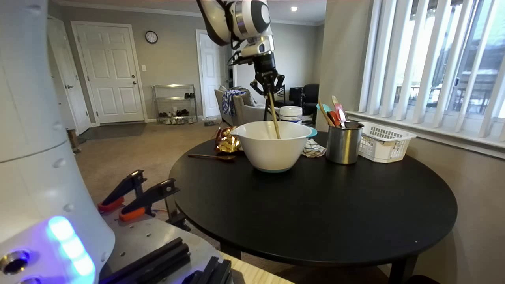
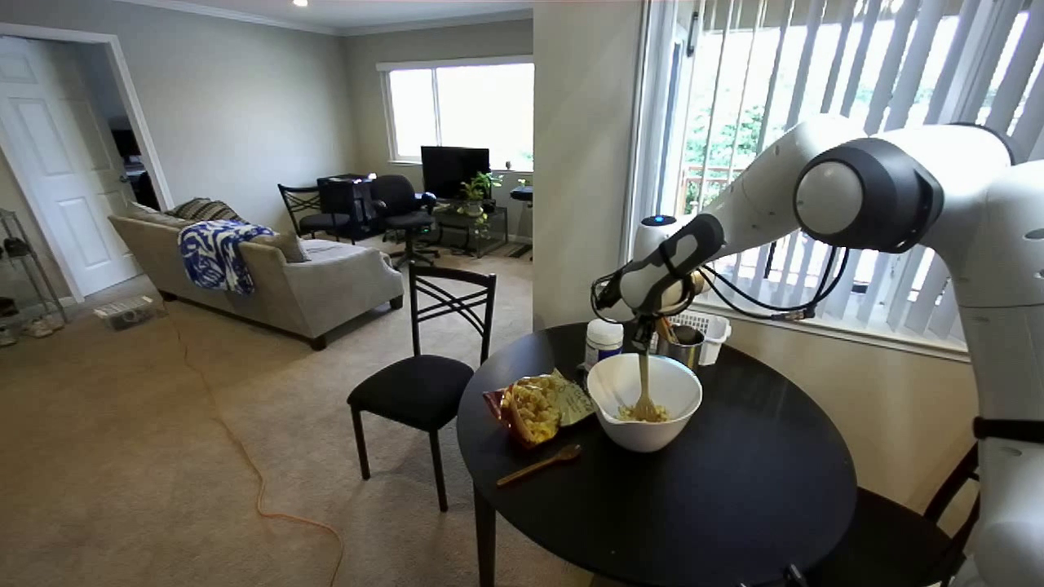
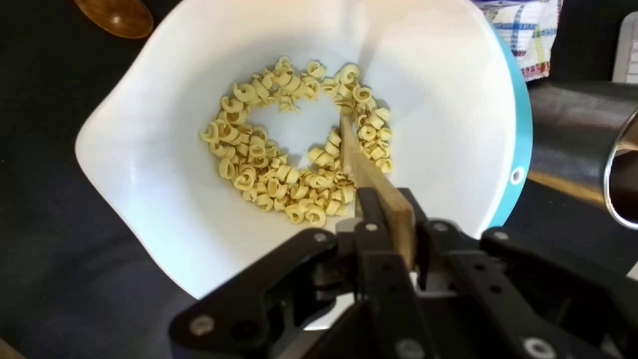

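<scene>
Fingers (image 3: 381,264): clamped on wooden utensil (image 3: 376,182).
Bowl (image 3: 448,99): curls (image 3: 299,193) could be spilled over nine-o'clock spout (image 3: 88,137) (wrist view) by hasty sweep.

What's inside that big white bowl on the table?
Pale, curly pasta-like pieces ring the bottom of the white bowl, around a bare patch. A wooden utensil, held by the gripper, stands among them. Whatever lies under the utensil or behind the gripper can't be seen.

Daylight blows out far window (image 2: 483,102).
</scene>
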`<state>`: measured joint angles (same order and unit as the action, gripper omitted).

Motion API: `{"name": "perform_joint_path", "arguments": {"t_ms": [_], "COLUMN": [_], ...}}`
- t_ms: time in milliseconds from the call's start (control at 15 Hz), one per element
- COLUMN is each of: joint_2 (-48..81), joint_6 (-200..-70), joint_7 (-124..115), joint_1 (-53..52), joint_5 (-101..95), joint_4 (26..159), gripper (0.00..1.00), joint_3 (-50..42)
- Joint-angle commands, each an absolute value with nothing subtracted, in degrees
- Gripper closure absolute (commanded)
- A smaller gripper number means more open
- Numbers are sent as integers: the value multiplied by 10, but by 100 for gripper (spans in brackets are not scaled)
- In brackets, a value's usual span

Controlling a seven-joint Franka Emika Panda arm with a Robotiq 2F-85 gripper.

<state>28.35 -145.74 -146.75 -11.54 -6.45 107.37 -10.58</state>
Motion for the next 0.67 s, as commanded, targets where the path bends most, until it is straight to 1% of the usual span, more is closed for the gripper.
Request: {"name": "perform_joint_path", "arguments": {"t_ms": [0,600], "joint_2": [280,279], "joint_6": [-1416,-1314], "joint_7": [-1441,-1414], "joint_1": [-87,-50], "joint_5": [-22,59], "joint_4": [1085,1058], "gripper": [96,96], "joint_3": [-66,-25]}}
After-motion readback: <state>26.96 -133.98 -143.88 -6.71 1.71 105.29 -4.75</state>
